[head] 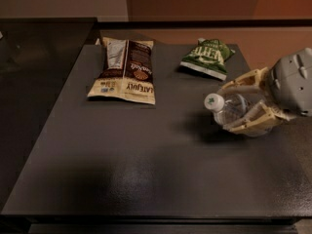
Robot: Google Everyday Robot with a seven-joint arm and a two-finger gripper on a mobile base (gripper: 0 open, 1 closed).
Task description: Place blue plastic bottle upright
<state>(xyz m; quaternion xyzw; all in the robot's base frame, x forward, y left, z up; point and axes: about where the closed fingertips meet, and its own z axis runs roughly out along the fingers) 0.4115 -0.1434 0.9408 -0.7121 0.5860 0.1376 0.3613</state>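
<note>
The pincer (pixel 246 104) squeezes the bottle (pixel 227 109) round its middle, sideways over the desk (pixel 146 169). The cap (pixel 213 101) needs tipping up.

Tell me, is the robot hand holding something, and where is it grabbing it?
Yes. The gripper, at the table's right side, holds the blue plastic bottle around its clear body, behind the white cap.

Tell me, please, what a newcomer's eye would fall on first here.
The eye goes first to the gripper at the right, shut around the blue plastic bottle, which is sideways, white cap pointing left. Farther back on the dark table lie a brown snack bag at left and a green bag at centre-right.
</note>
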